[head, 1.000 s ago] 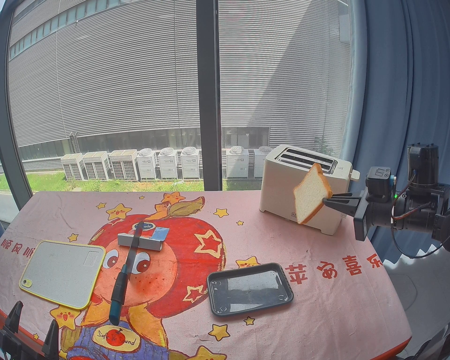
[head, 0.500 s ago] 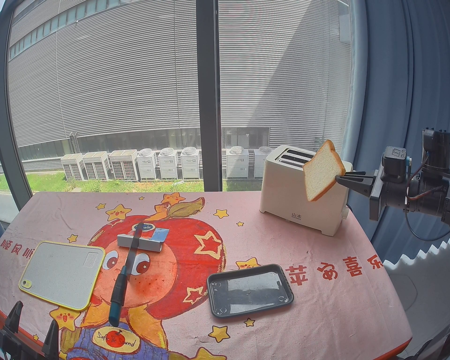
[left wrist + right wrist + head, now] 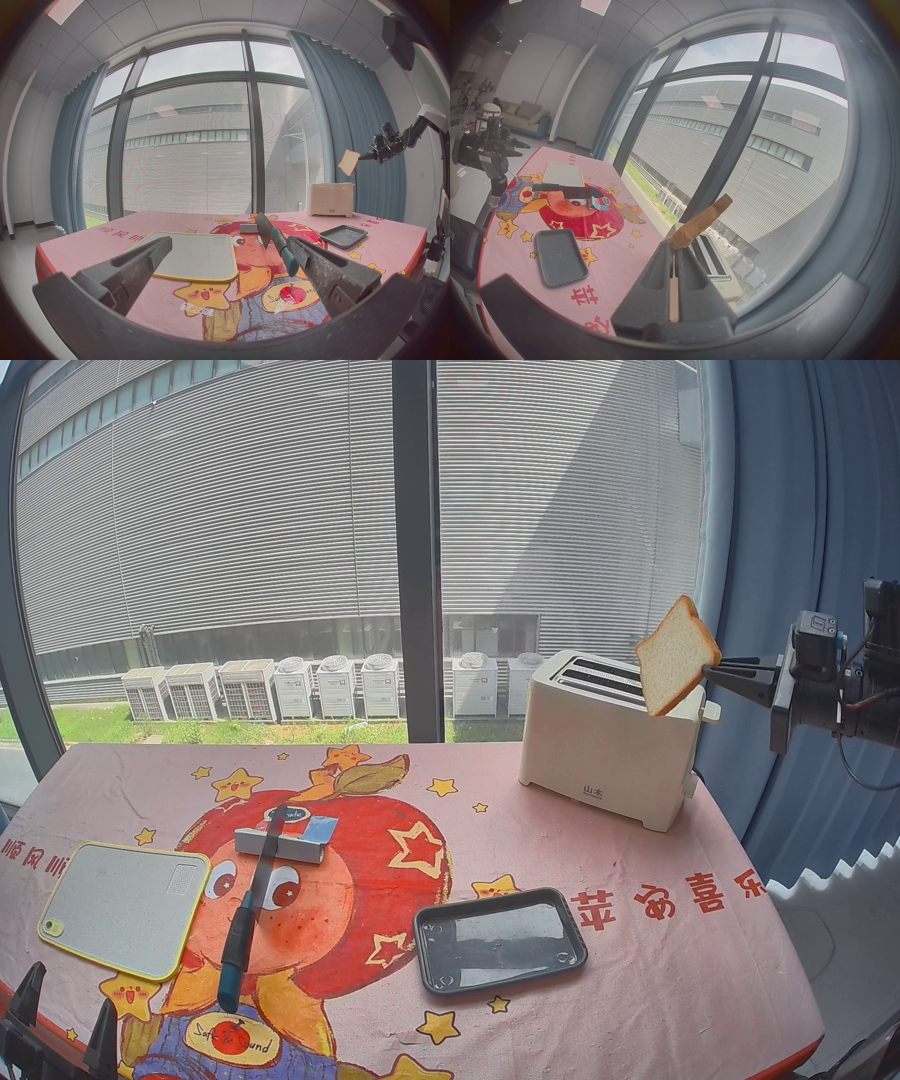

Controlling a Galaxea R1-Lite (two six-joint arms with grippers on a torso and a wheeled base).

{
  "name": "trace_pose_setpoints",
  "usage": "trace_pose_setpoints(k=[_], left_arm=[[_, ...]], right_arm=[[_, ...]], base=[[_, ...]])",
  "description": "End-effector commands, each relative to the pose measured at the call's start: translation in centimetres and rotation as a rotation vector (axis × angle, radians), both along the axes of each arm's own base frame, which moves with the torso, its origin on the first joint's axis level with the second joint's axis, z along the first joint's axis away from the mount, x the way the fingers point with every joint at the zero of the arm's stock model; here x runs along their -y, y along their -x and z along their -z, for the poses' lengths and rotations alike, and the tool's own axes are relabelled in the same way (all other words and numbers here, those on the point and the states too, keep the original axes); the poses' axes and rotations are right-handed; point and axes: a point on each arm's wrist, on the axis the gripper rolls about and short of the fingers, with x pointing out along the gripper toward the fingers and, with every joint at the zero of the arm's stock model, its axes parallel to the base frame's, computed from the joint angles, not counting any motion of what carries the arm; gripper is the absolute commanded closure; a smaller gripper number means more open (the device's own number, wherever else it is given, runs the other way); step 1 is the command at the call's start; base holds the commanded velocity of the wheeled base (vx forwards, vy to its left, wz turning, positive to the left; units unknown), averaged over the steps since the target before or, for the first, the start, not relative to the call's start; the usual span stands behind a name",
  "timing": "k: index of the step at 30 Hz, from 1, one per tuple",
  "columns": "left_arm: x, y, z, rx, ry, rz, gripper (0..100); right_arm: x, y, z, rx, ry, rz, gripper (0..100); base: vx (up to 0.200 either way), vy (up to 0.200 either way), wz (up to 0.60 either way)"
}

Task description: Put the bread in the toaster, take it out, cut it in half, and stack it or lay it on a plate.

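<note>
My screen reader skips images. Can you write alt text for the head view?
The right pincer holds a bread slice above the white toaster. A dark tray, a knife and a cutting board lie on the pink tablecloth.

- bread (image 3: 677, 655): white slice w/ brown crust, tilted, in the air just above toaster (image 3: 607, 735) right end, edge pinched in right gripper (image 3: 711, 669) jaws.
- toaster: cream, 2 top slots, upright.
- plate (image 3: 499, 937): dark, rect., flat, nearer than toaster, to its left.
- knife (image 3: 246, 913): blue handle, further left.
</note>
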Motion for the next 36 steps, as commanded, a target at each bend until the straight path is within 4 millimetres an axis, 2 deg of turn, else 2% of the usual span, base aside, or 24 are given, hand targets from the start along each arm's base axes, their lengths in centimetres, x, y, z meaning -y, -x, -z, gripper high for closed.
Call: trace_pose_setpoints(k=[1, 7, 22, 26, 36], left_arm=[[0.0, 0.0, 0.5, -0.002, 0.000, 0.003, 0], [0.0, 0.0, 0.5, 0.000, 0.000, 0.003, 0], [0.0, 0.0, 0.5, 0.000, 0.000, 0.003, 0], [0.0, 0.0, 0.5, -0.002, 0.000, 0.003, 0], [0.0, 0.0, 0.5, -0.002, 0.000, 0.003, 0]], right_arm=[[0.0, -1.1, -0.9, 0.022, -0.002, -0.002, 100], [-0.2, -3.4, -0.6, 0.016, -0.012, -0.042, 100], [3.3, -11.3, 0.1, 0.076, -0.023, -0.069, 100], [4.1, -12.7, 0.3, 0.100, -0.005, -0.078, 100], [4.5, -15.6, 1.8, 0.189, 0.084, -0.131, 100]], base=[[-0.200, 0.000, 0.00], [-0.133, 0.000, 0.00], [0.000, 0.000, 0.00], [0.000, 0.000, 0.00], [0.000, 0.000, 0.00]])
